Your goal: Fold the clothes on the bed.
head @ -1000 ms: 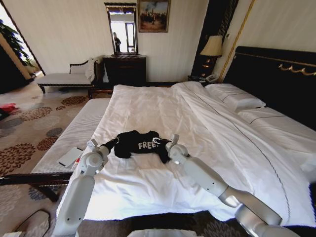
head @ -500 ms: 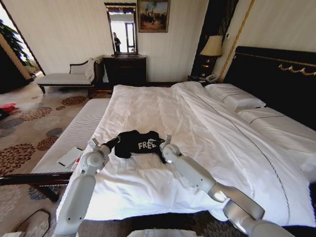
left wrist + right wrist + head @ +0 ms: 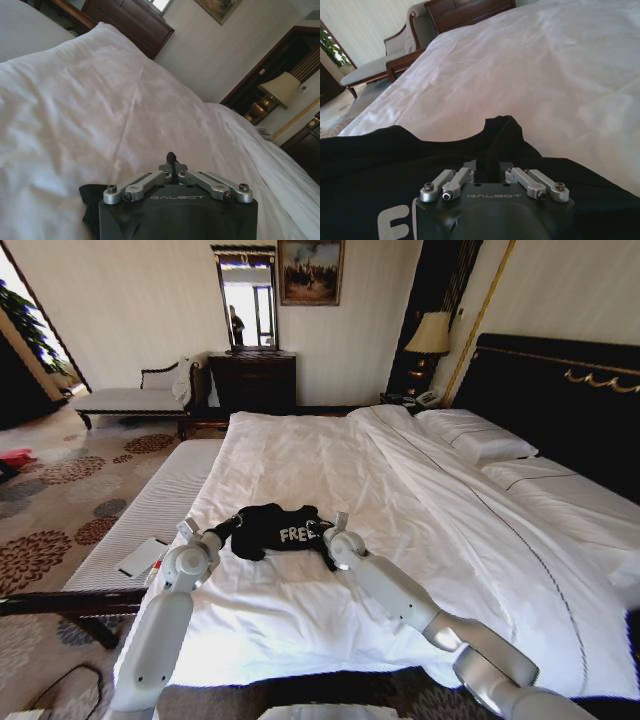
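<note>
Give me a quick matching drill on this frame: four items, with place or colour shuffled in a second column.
Items:
1. T-shirt
2. left gripper
3. right gripper
4. lamp

Descriptions:
A. at the shirt's edge nearest the headboard
B. beside the headboard, by the far wall
C. black with white lettering, lying on the bed
D. at the shirt's edge nearest the bench

Pairs: 1-C, 2-D, 3-A, 4-B

black short-sleeved cotton T-shirt (image 3: 277, 529) on large white-sheeted bed (image 3: 330, 455) | left gripper (image 3: 232, 523) at its left edge | right gripper (image 3: 322, 531) at its right
</note>
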You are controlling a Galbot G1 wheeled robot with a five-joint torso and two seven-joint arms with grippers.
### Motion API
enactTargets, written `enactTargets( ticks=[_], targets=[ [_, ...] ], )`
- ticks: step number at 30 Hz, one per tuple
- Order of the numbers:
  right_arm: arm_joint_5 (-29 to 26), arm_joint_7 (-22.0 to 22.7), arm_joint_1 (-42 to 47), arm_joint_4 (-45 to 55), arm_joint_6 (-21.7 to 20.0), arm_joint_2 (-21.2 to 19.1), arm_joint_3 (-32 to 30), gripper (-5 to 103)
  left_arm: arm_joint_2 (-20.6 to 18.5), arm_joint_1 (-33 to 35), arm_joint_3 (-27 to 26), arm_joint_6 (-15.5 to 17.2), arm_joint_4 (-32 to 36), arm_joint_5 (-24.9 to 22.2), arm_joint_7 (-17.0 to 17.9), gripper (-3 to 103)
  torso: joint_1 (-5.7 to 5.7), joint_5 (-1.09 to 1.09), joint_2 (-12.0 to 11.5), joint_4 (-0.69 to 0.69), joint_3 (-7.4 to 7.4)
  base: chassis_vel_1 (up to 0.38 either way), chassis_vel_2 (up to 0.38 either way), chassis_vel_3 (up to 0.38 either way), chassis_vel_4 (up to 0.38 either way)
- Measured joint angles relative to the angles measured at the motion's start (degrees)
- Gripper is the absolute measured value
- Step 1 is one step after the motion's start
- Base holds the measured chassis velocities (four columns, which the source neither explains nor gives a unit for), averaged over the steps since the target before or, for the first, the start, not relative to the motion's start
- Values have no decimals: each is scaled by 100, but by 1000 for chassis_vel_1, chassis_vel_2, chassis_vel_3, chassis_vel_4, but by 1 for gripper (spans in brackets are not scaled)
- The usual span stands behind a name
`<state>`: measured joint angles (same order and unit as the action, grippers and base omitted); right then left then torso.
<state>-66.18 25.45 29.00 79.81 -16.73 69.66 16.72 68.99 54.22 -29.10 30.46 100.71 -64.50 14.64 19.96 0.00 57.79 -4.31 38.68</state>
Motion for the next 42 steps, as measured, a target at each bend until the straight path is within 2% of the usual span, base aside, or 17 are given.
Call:
enactTargets(
  ticks=[1,4,8,11,18,23,28,34,36,38,41,42],
  targets=[
    [0,0,0,0,0,0,0,24,0,0,0,0,0,0,0,0,0,0,0,0,0,0,0,0,0],
    [8,-11,86,175,94,-54,-66,7,-5,-28,0,-15,-14,0,-2,0,0,0,0,0,0,0,0,0,0],
    [50,-36,180,347,239,-53,-249,1,-23,-57,-18,-42,-5,-3,-6,0,0,0,0,0,0,0,0,0,0],
    [84,-90,321,615,465,-56,-571,1,-76,-93,-79,-76,68,-43,-7,0,0,0,0,1,0,0,0,0,0],
    [108,-144,613,1119,622,-213,-1081,1,-189,-124,-167,-98,199,-97,-7,0,0,0,0,0,0,0,0,0,0],
    [103,-193,815,1529,689,-513,-1385,1,-274,-172,-209,-145,324,-140,0,0,0,0,0,-1,0,0,0,0,0],
    [85,-399,980,2066,934,-924,-1677,1,-413,-223,-289,-211,670,-248,38,0,0,1,0,0,0,0,0,0,0],
    [-107,-580,1117,2697,1259,-1382,-2162,1,-681,-269,-519,-256,1313,-685,198,0,0,0,0,1,0,0,0,0,0],
    [-388,-648,1222,3129,1381,-1610,-2507,1,-847,-277,-713,-269,1690,-890,277,0,0,1,0,1,0,0,0,0,0],
    [-439,-663,1246,3210,1399,-1649,-2573,1,-876,-276,-746,-270,1758,-933,289,0,0,1,0,1,0,0,0,0,0],
    [-822,-788,1497,4022,1573,-2029,-3181,1,-1259,-219,-1204,-353,2474,-1430,404,0,0,1,1,-1,-1,0,0,0,0],
    [-822,-788,1497,4022,1573,-2029,-3181,1,-1259,-219,-1204,-353,2474,-1430,404,0,0,1,1,-1,-1,0,0,0,0]
  ],
)
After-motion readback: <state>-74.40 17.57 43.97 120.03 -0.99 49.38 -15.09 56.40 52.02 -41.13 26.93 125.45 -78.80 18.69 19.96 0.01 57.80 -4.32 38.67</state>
